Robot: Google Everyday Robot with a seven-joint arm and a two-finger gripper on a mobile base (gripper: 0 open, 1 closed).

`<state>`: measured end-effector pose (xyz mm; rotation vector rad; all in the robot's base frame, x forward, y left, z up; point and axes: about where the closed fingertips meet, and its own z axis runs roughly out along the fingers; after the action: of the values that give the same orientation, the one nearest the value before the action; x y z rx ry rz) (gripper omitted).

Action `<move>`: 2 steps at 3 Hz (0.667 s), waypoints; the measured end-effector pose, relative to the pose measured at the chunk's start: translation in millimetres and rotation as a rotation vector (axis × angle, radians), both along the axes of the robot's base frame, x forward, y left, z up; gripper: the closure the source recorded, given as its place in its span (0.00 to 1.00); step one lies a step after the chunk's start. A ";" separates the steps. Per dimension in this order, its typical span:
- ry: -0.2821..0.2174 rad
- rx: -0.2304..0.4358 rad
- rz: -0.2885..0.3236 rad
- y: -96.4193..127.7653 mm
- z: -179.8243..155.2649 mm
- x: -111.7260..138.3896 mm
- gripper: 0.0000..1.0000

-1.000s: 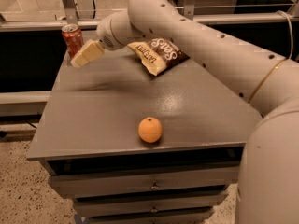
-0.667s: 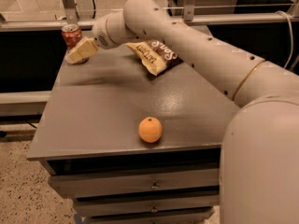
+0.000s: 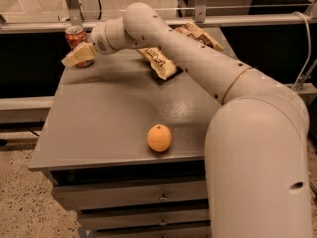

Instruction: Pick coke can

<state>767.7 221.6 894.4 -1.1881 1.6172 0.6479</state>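
- Currently, the pincer (image 3: 78, 56) overlaps the coke can (image 3: 75, 33) at the worktop's (image 3: 99, 115) far left corner; this looks like the reach-and-grasp step.
- I cannot tell whether the pincer is apart or clamped.
- The next move needs a secure grip, then a lift.

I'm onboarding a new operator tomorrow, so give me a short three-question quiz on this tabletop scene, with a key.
1. True or false: the round orange fruit lies at the far edge of the grey metal cabinet top.
2. The robot's pale gripper is nearest to: A the orange fruit; B the red cylindrical coke can; C the crinkled yellow-brown snack bag.
3. Fill in: in the picture, the coke can stands at the cabinet top's far ____ corner.
Key: 1 false, it lies near the front edge; 2 B, the gripper is just in front of the can; 3 left.
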 end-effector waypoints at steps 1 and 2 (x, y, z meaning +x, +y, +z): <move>0.014 0.007 0.016 8.6 -10.9 6.7 0.16; 0.019 0.016 0.033 7.8 -18.6 9.3 0.39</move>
<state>776.9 229.4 875.7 -1.2029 1.6081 0.6940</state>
